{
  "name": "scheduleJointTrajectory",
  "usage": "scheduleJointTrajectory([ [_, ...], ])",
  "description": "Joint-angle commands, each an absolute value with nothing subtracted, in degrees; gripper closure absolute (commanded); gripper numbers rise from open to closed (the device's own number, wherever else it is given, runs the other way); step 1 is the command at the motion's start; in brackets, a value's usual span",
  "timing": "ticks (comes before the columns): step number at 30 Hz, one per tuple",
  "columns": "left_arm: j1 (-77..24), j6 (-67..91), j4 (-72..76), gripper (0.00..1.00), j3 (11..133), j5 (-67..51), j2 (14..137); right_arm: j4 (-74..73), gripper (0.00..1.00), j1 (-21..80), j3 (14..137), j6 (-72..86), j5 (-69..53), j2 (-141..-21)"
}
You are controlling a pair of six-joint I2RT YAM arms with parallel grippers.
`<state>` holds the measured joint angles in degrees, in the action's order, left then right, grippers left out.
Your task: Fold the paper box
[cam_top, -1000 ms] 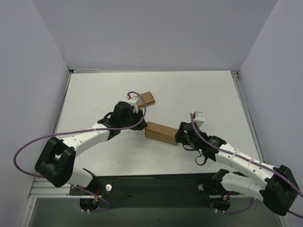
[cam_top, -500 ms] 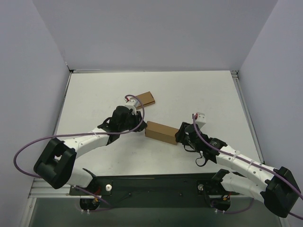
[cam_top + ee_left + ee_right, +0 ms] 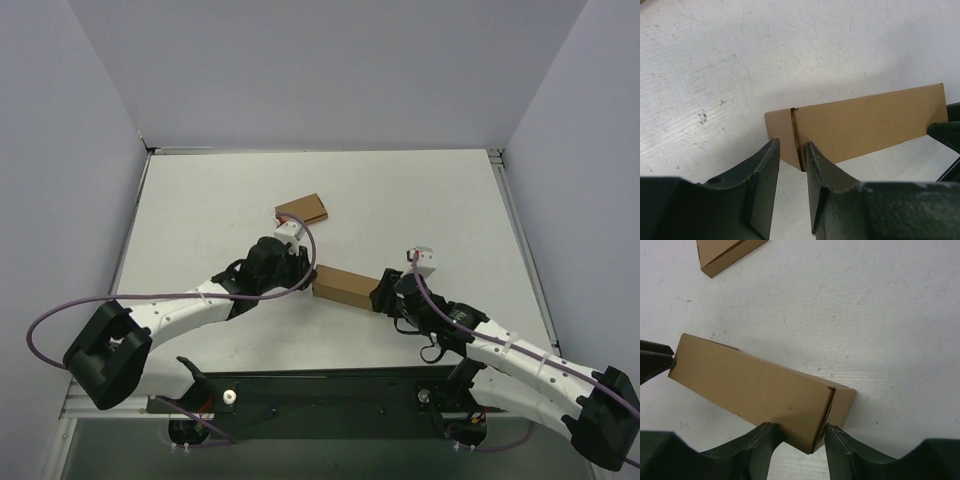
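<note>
The paper box (image 3: 345, 285) is a long closed brown carton lying on the white table (image 3: 440, 200) between my two grippers. My left gripper (image 3: 306, 272) is at its left end. In the left wrist view the jaws (image 3: 792, 145) stand a narrow gap apart with the box's brown end showing between them, tips right at the box's end face (image 3: 780, 130). My right gripper (image 3: 384, 296) is at the right end. In the right wrist view its fingers (image 3: 801, 429) straddle and press the near right corner of the box (image 3: 755, 385), where the end flap seam shows.
A smaller flat brown cardboard box (image 3: 303, 210) lies behind the left gripper, also at the top left of the right wrist view (image 3: 722, 250). Grey walls close the table's left, back and right sides. The arm bases sit along the near edge.
Both grippers and the paper box have shifted slightly right and towards the near edge. The left wrist has moved off the smaller box, which now shows fully.
</note>
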<state>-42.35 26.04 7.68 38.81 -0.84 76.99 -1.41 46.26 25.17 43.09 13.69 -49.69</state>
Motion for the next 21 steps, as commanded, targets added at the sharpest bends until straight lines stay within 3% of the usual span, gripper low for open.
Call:
scheduleJointTrajectory([
  [1,-46.1,28.3,4.2,0.62,33.8,3.2,71.2,-7.9,0.55,49.8,24.7,44.2,13.9,-47.3],
  [6,-47.5,33.8,4.8,0.59,28.3,4.0,64.4,-13.6,0.52,52.3,24.6,46.5,14.8,-43.2],
  [10,-47.5,34.3,0.8,0.46,28.2,4.1,59.3,-15.8,0.46,53.3,23.0,48.6,13.9,-39.6],
  [14,-47.3,31.4,-5.4,0.36,32.8,4.0,57.8,-14.3,0.40,56.0,21.4,50.1,13.1,-38.8],
  [21,-41.2,26.6,-13.6,0.30,41.9,-3.7,58.2,-13.4,0.30,62.0,24.9,45.9,16.5,-46.2],
])
